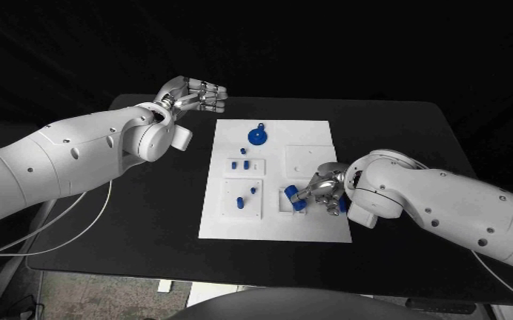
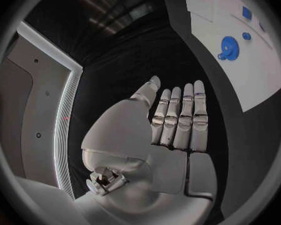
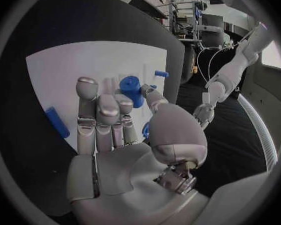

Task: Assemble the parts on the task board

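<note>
Two robot hands appear in the head view, over a black table [image 1: 428, 124] that carries the white task board [image 1: 310, 138] in its middle. We see the left robot hand [image 1: 196, 97] held above the table just beyond the far left corner of the board, its fingers curled a little and nothing in them. The right robot hand [image 1: 322, 190] is low over the near right part of the board, and its fingers close around a blue part [image 1: 296, 198]. On the board lie a blue gear [image 1: 259, 137] near the far edge, two small blue pieces [image 1: 242, 164] in a recess and two more blue pegs [image 1: 246, 196] nearer to the robot.

From the left wrist view we see the left robot hand [image 2: 168, 135] with straight fingers side by side, holding nothing, and the gear [image 2: 228, 48] on the board [image 2: 265, 75] well apart from it.

From the right wrist view, the right robot hand [image 3: 125, 135] pinches a blue cylinder-like part [image 3: 132, 89] between thumb and fingers; it is probably the same part, but its exact shape we cannot tell. Another blue bar [image 3: 57, 122] lies on the board [image 3: 59, 75] beside the fingers.
</note>
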